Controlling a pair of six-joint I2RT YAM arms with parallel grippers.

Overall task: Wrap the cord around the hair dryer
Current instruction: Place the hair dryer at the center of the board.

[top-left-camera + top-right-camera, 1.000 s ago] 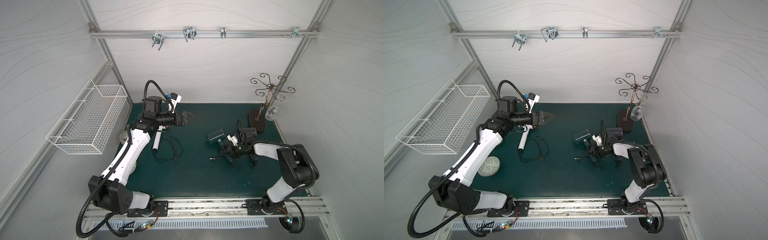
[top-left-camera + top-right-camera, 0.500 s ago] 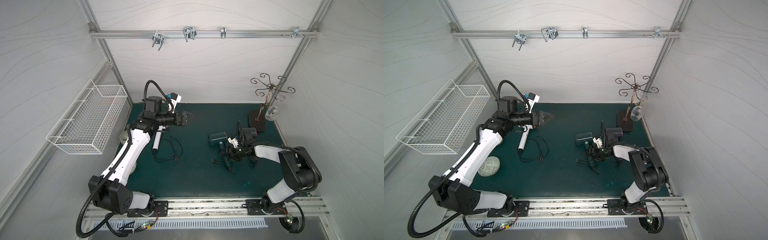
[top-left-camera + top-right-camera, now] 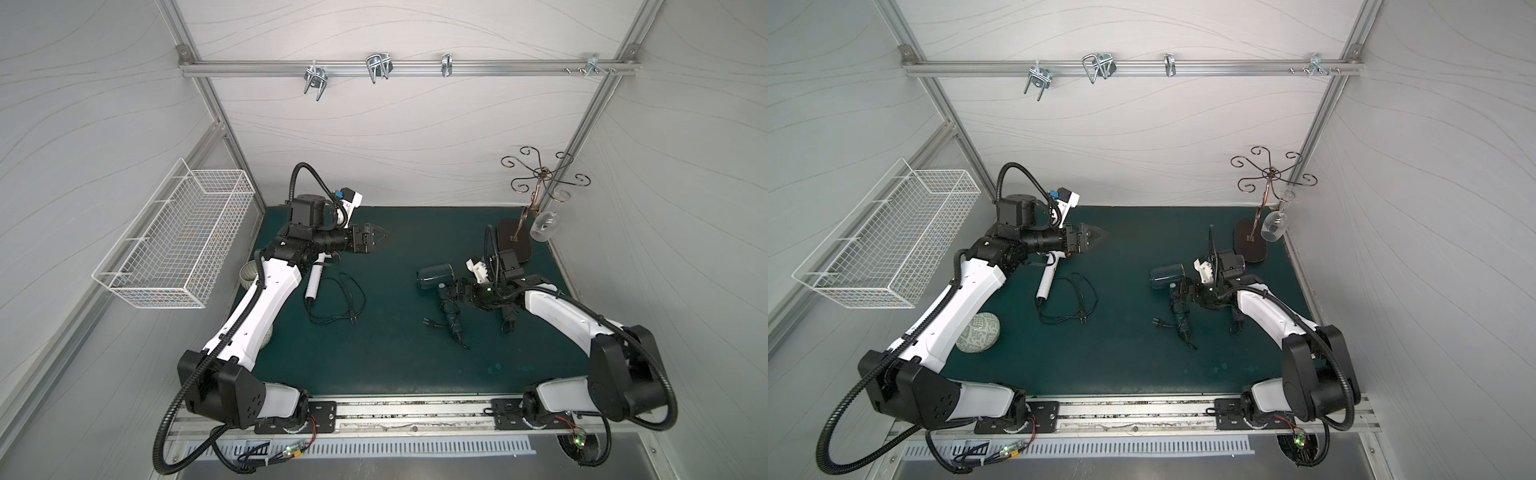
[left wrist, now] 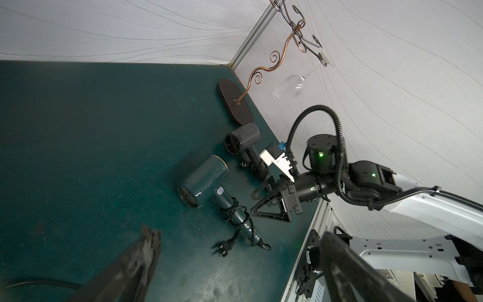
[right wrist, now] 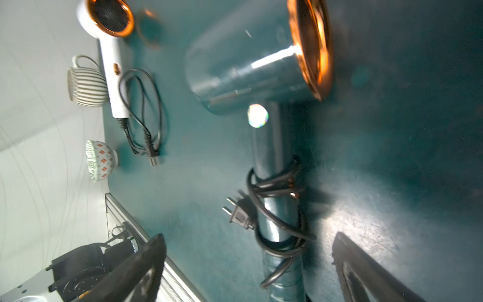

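1. The white dryer lies well left of the teal dryer. Its loose cord is looped on the mat on the side facing the teal dryer and is not wound.
2. The left gripper hovers left of and behind the teal dryer, well apart from it, with its nose turned that way. Its jaws are wide and hold nothing.
3. The teal dryer lies on its side, barrel to the left. Its handle runs from the barrel toward the robot's own side. The cord sits in several turns round the lower handle. The plug sticks out free on the handle's left.
4. The right gripper is just right of the teal dryer's handle and points across its long axis. Its jaws are wide and empty. In the right wrist view the handle's tail shows between the two fingers. I cannot tell whether the tips touch the cord.
5. The grey dryer lies near the teal dryer, right of and behind it, partly under the right arm.
6. Judgement: the wrap on the teal dryer looks done apart from the free plug. The right arm is far nearer than the left. To tuck the plug it would have to reach over the handle to its left side. To withdraw, it should pull straight away from the handle so the fingers do not drag the turns loose.
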